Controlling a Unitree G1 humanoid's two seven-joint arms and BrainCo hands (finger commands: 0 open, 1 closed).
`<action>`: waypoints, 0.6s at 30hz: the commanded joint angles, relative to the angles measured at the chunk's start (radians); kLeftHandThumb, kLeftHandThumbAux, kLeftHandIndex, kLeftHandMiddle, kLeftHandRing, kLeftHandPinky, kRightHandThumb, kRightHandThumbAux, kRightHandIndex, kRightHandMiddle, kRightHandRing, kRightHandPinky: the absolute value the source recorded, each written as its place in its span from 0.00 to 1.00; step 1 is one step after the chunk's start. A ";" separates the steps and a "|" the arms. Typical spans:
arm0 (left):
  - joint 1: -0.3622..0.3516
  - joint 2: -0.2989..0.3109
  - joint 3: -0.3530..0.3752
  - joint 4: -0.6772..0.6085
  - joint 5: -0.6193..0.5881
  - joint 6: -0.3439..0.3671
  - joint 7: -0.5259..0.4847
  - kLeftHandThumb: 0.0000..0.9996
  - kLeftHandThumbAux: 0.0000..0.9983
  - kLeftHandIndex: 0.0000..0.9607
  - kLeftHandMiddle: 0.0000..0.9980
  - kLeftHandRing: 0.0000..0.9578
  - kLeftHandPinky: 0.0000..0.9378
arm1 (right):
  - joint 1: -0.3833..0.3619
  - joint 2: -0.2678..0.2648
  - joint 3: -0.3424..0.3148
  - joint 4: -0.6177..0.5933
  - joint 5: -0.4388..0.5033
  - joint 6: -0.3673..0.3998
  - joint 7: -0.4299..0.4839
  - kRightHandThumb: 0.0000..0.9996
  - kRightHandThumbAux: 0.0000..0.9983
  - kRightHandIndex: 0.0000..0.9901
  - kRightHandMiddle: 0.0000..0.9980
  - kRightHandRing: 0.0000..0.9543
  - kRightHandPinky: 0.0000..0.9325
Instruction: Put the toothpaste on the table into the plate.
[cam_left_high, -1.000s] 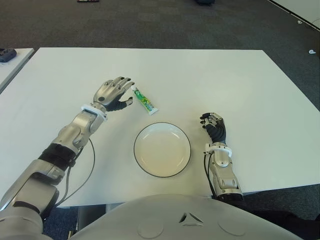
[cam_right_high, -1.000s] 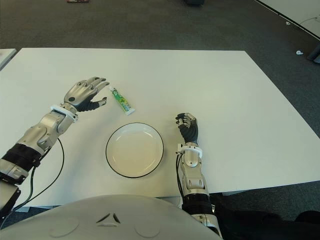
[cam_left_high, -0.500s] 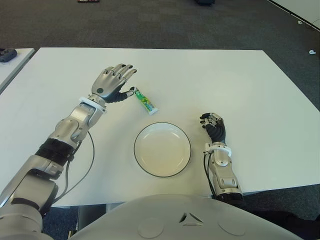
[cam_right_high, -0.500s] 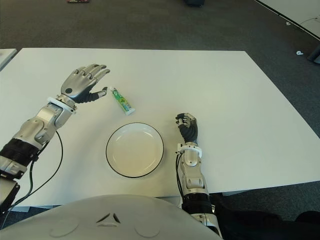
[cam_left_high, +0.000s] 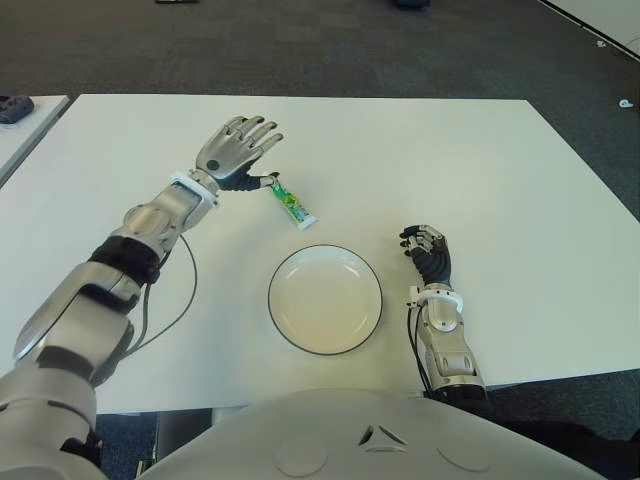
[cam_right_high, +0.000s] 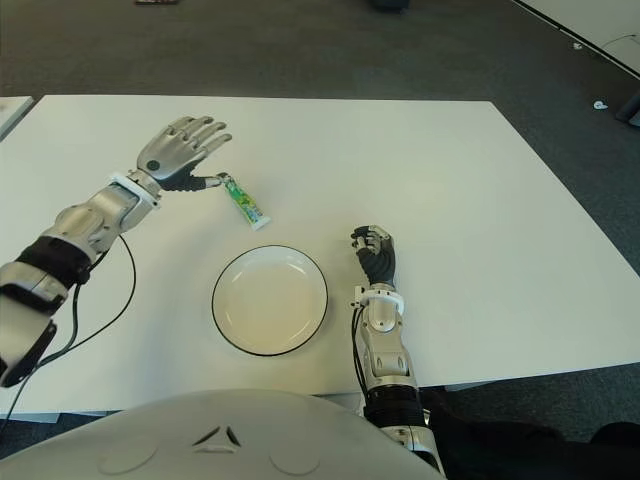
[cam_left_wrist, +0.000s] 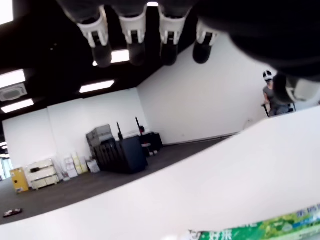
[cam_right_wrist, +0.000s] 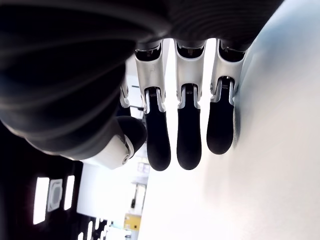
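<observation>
A small green and white toothpaste tube (cam_left_high: 291, 205) lies flat on the white table (cam_left_high: 420, 150), just beyond the round white plate (cam_left_high: 324, 298) with a dark rim, which has nothing in it. My left hand (cam_left_high: 237, 153) hovers to the left of the tube's far end, fingers spread, thumb tip close to the cap. Its wrist view shows the tube (cam_left_wrist: 260, 230) below the straight fingers (cam_left_wrist: 135, 32), nothing grasped. My right hand (cam_left_high: 428, 253) shows right of the plate, fingers relaxed and holding nothing.
The table's left edge borders a second white table (cam_left_high: 25, 125) carrying a dark object (cam_left_high: 14, 107). Dark carpet (cam_left_high: 330, 45) lies beyond the far edge. A cable (cam_left_high: 165, 310) hangs from my left forearm over the table.
My left hand has moved away from me and slightly right, from beside the tube's middle to near its far cap end. The tube, plate and right hand have stayed put.
</observation>
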 joint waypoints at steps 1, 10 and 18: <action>-0.074 -0.007 -0.077 0.097 0.048 -0.055 -0.015 0.37 0.17 0.00 0.00 0.00 0.00 | -0.004 0.005 0.004 0.001 -0.010 0.017 -0.002 0.71 0.73 0.43 0.48 0.50 0.54; -0.168 -0.014 -0.189 0.210 0.093 -0.132 -0.039 0.33 0.20 0.00 0.00 0.00 0.02 | -0.002 0.011 0.005 -0.003 -0.009 0.014 -0.009 0.71 0.73 0.43 0.47 0.50 0.53; -0.225 -0.055 -0.267 0.308 0.112 -0.169 -0.056 0.33 0.24 0.00 0.00 0.00 0.04 | 0.003 0.011 0.005 0.007 -0.003 -0.022 -0.008 0.71 0.73 0.43 0.48 0.51 0.55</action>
